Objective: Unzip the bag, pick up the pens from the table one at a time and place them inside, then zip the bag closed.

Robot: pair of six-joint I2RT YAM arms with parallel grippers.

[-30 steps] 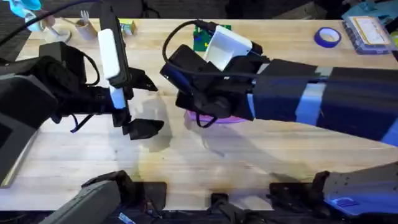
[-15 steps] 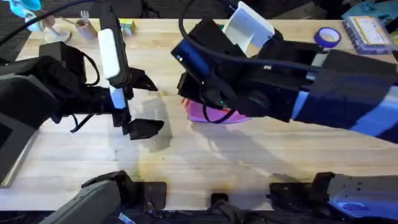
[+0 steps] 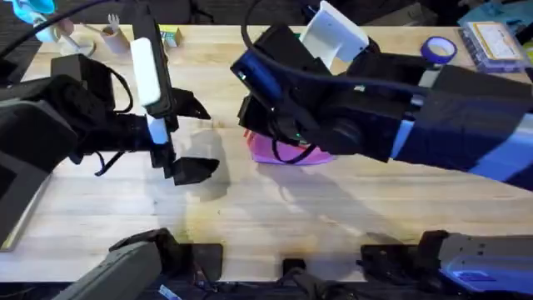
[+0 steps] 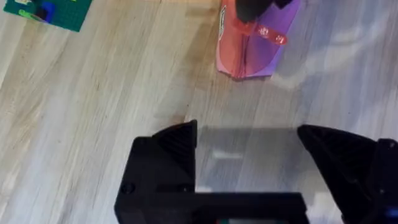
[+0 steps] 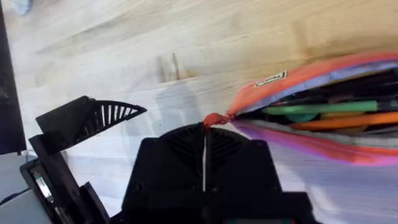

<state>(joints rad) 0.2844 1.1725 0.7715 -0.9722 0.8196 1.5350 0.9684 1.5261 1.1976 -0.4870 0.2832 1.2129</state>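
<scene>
item: pink fabric pencil pouch (image 3: 287, 152), soft, long, rounded, with orange trim and a mouth gaping in the right wrist view. it is held up by one end at mid-table, mostly under the right arm.

contents: slim stick pens (image 5: 336, 115) lie lengthwise inside, one green and one orange, with darker ones between.

right gripper (image 5: 205, 146): black fingers pressed together, pinching the small red zipper tab (image 5: 214, 118) at one end of the pouch's opening.

left gripper (image 3: 187, 137): black fingers spread wide, holding nothing, hovering over bare wood to the left of the pouch and apart from it.

step, judged: the final one, zipping shut, since pens are inside and i can make out none loose on the table. the opening looks unclosed along the stretch shown.

next move, judged: draw the tab along the zipper line towards the far end; soft fabric may slide or bunch, so the free left gripper could brace the pouch's other end.

surface: pale butcher-block planks with visible grain. a green block plate (image 4: 53, 11) lies further off.
</scene>
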